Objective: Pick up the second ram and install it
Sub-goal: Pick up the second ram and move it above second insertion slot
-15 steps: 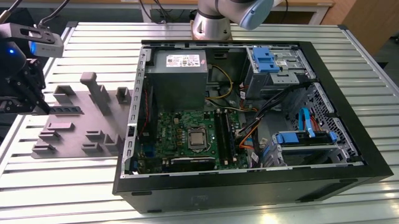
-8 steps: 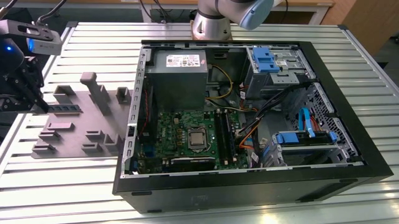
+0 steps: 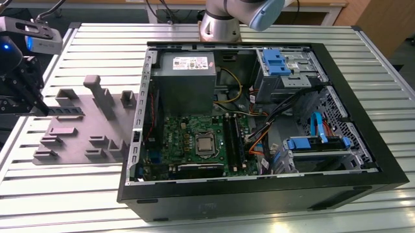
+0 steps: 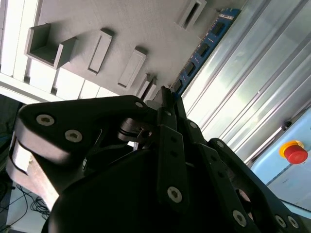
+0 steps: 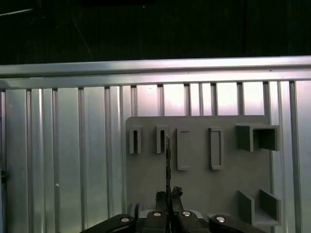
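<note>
The second ram (image 3: pixel 68 111) is a thin dark-blue stick held level just over the grey fixture plate (image 3: pixel 77 141) at the exterior view's left. My gripper (image 3: pixel 44 109) is shut on one end of it. In the second wrist view the ram (image 4: pixel 204 46) reaches away from the gripper (image 4: pixel 165 94) along the plate's edge. In the first wrist view the ram (image 5: pixel 168 160) shows edge-on, running out from the gripper (image 5: pixel 168 194) toward two narrow slots of the plate (image 5: pixel 194 184). The green motherboard (image 3: pixel 194 141) lies inside the open computer case (image 3: pixel 259 199), with long dark memory slots (image 3: pixel 232 138) beside the processor socket.
The plate carries several raised grey holders (image 3: pixel 97 92). Inside the case are a grey power supply (image 3: pixel 184 68), blue drive brackets (image 3: pixel 279 60) and loose cables (image 3: pixel 285 104). The arm's base (image 3: pixel 220 24) stands behind the case on the slatted metal table (image 3: pixel 65 194). A red stop button (image 4: pixel 295 153) sits beyond the table.
</note>
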Tool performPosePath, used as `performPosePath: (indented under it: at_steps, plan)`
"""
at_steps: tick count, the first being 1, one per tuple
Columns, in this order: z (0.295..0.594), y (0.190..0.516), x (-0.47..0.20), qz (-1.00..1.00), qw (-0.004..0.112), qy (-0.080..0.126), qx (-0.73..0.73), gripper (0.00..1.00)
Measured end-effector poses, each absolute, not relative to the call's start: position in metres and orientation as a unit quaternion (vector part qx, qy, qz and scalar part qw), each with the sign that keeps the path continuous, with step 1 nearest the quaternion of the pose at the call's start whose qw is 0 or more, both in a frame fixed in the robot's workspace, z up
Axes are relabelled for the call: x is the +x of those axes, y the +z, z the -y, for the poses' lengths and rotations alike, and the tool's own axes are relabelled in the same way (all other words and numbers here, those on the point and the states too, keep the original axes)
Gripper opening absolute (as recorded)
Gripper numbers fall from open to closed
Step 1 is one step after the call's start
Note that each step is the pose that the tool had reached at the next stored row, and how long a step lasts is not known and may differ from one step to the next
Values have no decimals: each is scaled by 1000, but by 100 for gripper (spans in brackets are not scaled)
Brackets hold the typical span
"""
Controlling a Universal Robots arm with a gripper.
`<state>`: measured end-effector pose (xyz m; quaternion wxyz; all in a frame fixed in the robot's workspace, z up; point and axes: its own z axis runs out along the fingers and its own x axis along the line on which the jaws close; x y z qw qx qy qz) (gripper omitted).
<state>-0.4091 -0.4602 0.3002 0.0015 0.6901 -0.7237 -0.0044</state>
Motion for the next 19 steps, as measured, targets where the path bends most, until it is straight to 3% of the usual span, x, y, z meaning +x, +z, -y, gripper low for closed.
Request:
performPosePath:
  at_steps: [19]
  plan:
    - [460, 312, -409, 724, 1, -4, 690, 14]
